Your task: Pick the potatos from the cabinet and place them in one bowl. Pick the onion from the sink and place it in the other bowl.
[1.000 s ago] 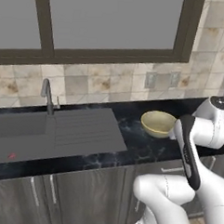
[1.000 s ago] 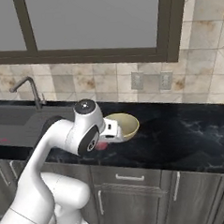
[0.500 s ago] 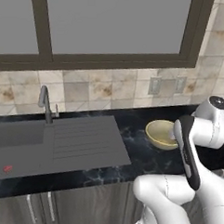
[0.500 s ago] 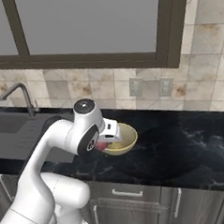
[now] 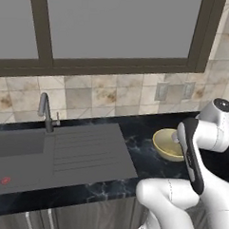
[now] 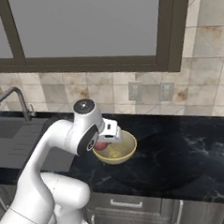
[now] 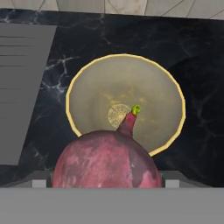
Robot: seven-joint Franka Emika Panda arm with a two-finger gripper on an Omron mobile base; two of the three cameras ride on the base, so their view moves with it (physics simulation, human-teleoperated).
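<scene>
Gripper (image 6: 104, 143) pinches onion (image 7: 107, 160) betw. its jaws, hovering over near-left rim of yellowish bowl (image 7: 169, 131) on black counter (image 6: 191, 156), right of sink (image 5: 19, 152).

The left base view looks forward and down from behind the arm, taking in the sink (image 5: 52, 153) at the desk's left end and the yellowish bowl (image 5: 168, 144) near the desk's (image 5: 144, 132) middle. The right base view faces the same wall from the other side, with the bowl (image 6: 117, 150) near the front edge and the tap and part of the sink at its left. Both share the bowl, the tiled wall and the window. The hand view sits close above the bowl (image 7: 127, 105), looking probably almost straight down, the onion (image 7: 107, 162) filling its foreground.
</scene>
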